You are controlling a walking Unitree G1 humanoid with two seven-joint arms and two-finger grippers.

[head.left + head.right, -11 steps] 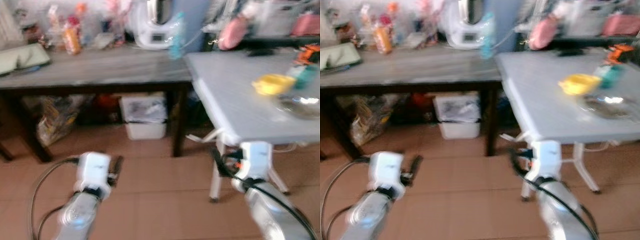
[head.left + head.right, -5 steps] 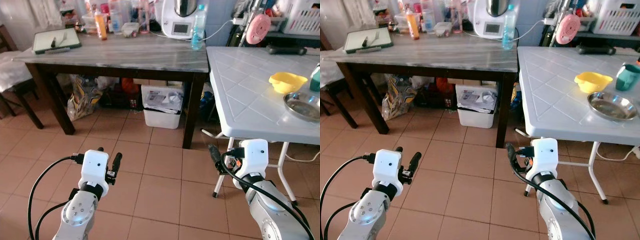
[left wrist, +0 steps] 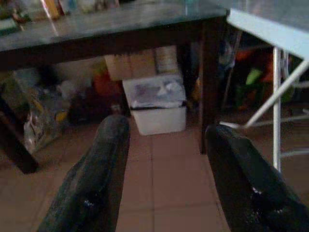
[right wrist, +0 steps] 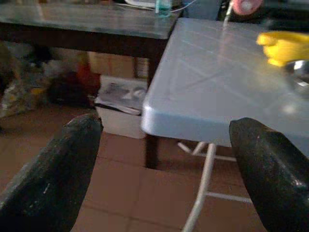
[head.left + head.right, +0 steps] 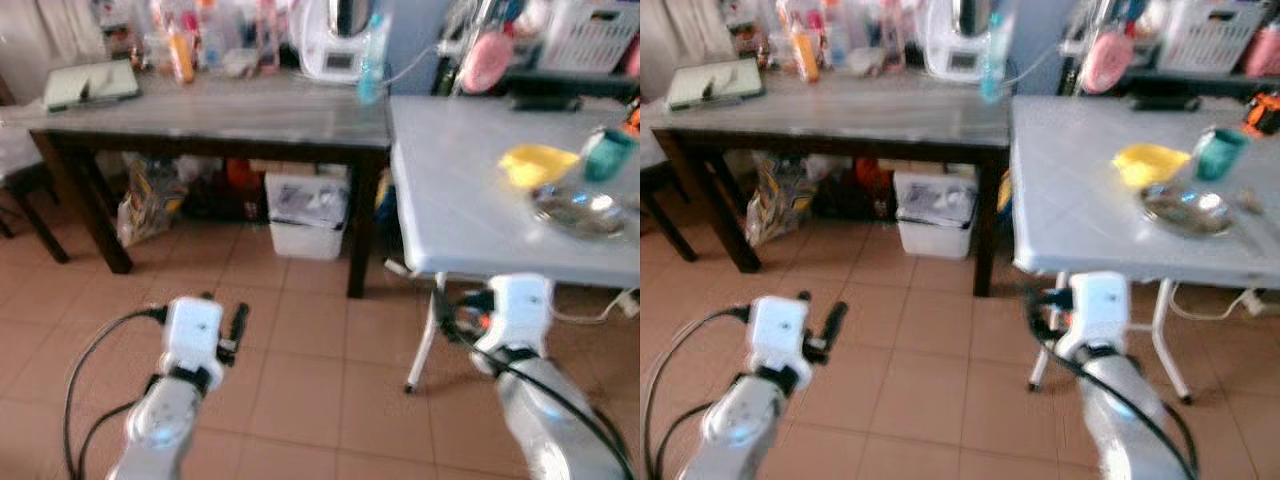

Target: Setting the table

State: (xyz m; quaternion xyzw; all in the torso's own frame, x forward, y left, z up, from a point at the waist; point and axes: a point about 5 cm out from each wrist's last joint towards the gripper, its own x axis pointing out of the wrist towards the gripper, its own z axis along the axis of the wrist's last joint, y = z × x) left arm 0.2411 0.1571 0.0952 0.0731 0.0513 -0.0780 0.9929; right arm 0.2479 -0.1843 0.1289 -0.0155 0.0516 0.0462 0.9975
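— Both grippers, the left gripper [image 3: 164, 193] and the right gripper [image 4: 159, 169], hang spread wide, holding nothing. Which is nearer the dishes?

— The right: the shallow round steel plate [image 5: 1186, 208] and yellow plastic bowl [image 5: 1149, 162] sit upper right on the white folding table [image 5: 1080, 210], beyond its fingers.

Yellow bowl [image 5: 1149, 163], teal cup [image 5: 1217, 154], steel plate [image 5: 1185, 209] on white table [image 5: 1070, 200].

Your view is blurred. White table [image 5: 1080, 215] on the right carries a yellow bowl [image 5: 1150, 163], a teal cup [image 5: 1215, 154] and a metal plate [image 5: 1184, 209]. Dark table [image 5: 840, 115] to its left, white bin [image 5: 933, 213] beneath. Both arms low over tiled floor [image 5: 930, 380]; left gripper [image 5: 818, 312] fingers apart.
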